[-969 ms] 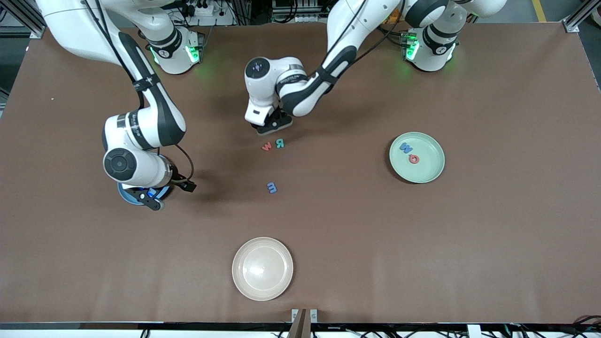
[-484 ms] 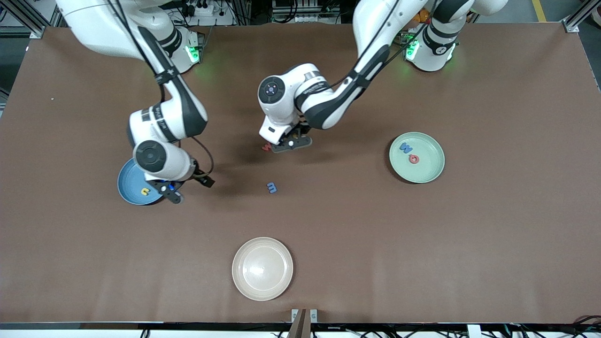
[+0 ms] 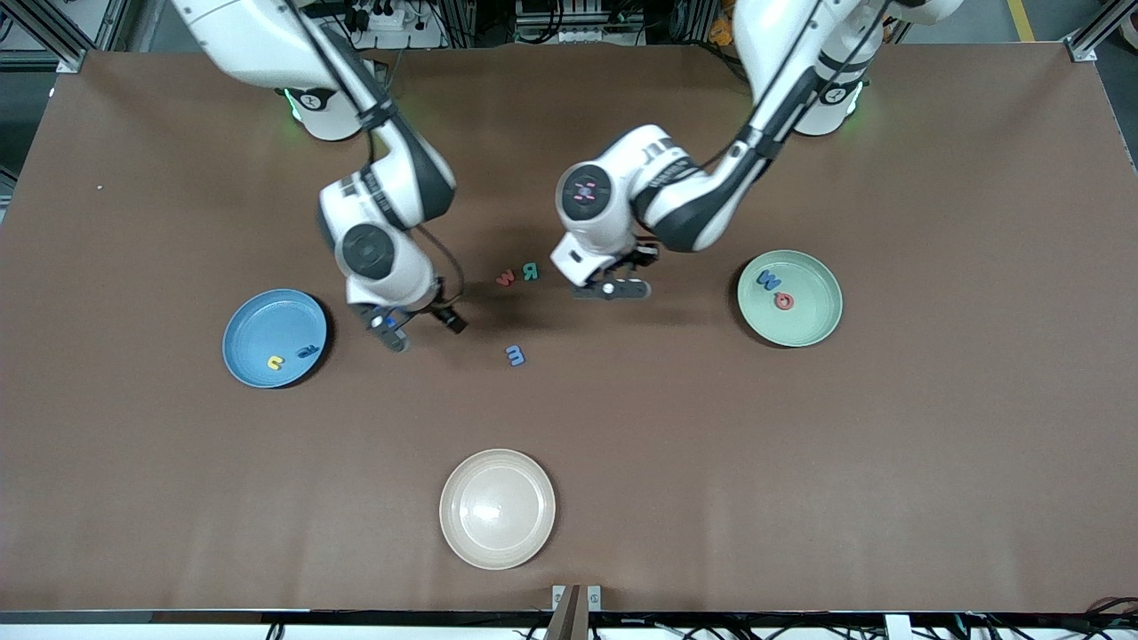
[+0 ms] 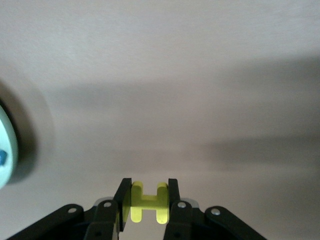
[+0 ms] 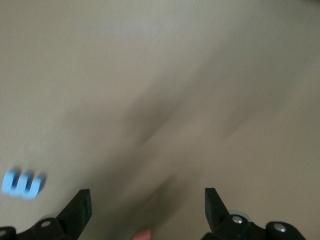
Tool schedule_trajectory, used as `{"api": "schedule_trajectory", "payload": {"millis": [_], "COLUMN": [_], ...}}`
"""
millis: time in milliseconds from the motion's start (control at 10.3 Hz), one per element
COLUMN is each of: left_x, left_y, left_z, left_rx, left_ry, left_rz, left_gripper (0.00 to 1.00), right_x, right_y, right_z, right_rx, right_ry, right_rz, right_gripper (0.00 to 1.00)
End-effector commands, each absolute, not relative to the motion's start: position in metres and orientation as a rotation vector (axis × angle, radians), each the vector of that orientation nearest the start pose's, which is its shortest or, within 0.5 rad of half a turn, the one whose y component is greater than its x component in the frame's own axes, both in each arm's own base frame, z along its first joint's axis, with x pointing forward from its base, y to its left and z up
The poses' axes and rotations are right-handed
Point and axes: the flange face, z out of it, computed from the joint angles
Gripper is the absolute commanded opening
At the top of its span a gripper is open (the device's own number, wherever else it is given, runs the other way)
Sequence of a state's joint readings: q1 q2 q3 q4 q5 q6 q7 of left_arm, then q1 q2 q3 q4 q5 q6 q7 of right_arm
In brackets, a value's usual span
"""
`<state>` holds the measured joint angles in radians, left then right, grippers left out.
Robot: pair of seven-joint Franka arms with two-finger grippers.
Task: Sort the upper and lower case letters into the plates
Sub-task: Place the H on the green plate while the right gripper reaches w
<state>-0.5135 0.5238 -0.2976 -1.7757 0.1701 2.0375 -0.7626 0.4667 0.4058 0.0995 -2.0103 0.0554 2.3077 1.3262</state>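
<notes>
My left gripper (image 3: 610, 289) is shut on a yellow letter H (image 4: 148, 201), over bare table between the loose letters and the mint green plate (image 3: 813, 331). That plate's rim shows in the left wrist view (image 4: 6, 150); it holds a blue letter (image 3: 768, 280) and a red O (image 3: 783, 301). My right gripper (image 3: 389, 331) is open and empty (image 5: 147, 210), over the table between the blue plate (image 3: 258, 324) and a blue m (image 3: 515, 356), which also shows in the right wrist view (image 5: 22, 184). The blue plate holds a yellow letter (image 3: 276, 362) and a blue letter (image 3: 307, 352). A red w (image 3: 505, 277) and a green R (image 3: 530, 270) lie mid-table.
A beige cream plate (image 3: 497, 508) with nothing in it sits near the table's front edge, nearer to the front camera than the blue m. Both arms reach over the middle of the table, one on each side of the red w and green R.
My right gripper has moved off the blue plate toward the table's middle, uncovering the letters in it. My left gripper has moved from over the loose letters toward the mint plate.
</notes>
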Motion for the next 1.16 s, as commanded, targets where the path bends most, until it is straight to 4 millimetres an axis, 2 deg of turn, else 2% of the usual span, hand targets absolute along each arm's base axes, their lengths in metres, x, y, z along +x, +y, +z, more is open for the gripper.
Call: {"api": "schedule_trajectory", "payload": {"millis": [0,194,484,775,1065], "left_x": [0.43,0.438,0.453,0.464,0.464], "left_y": [-0.377,-0.344,-0.261,-0.185,-0.148], "left_z": [0.251,0.249,0.234,0.231,0.221], "left_rx": [-3.011,-3.006,-2.983,-3.001,-3.003], "left_ry": [0.317,0.409,0.583,0.716,0.782], "left_rz": [0.222,0.233,0.332,0.402,0.456], "left_gripper": [0.1,0.1,0.1,0.1,0.1], "right_x": [0.446,0.434,0.419,0.416,0.411], "right_y": [0.355,0.365,0.367,0.365,0.374], "right_z": [0.232,0.228,0.206,0.187,0.177], "right_rx": [-2.873,-2.892,-2.843,-2.862,-2.875], "right_ry": [1.247,1.211,1.181,1.194,1.173], "right_rz": [0.129,0.132,0.073,0.095,0.102], "right_gripper": [1.0,1.0,1.0,1.0,1.0]}}
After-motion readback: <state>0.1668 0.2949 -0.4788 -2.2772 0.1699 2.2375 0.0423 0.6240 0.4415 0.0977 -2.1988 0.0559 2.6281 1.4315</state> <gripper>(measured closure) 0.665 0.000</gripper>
